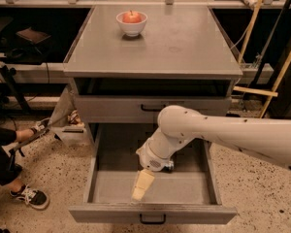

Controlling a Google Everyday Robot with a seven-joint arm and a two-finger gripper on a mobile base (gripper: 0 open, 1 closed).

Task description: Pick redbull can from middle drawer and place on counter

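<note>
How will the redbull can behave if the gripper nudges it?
It may roll: the redbull can, mostly hidden behind the arm, rests on the middle drawer, whose floor is bare. Its smooth metal probably slips. The gripper hangs close beside it.

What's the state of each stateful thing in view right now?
middle drawer: pulled open.
upper drawer: shut.
redbull can: in the middle drawer, mostly hidden by the arm.
apple: in white bowl on counter.
gripper: down inside the middle drawer.
</note>
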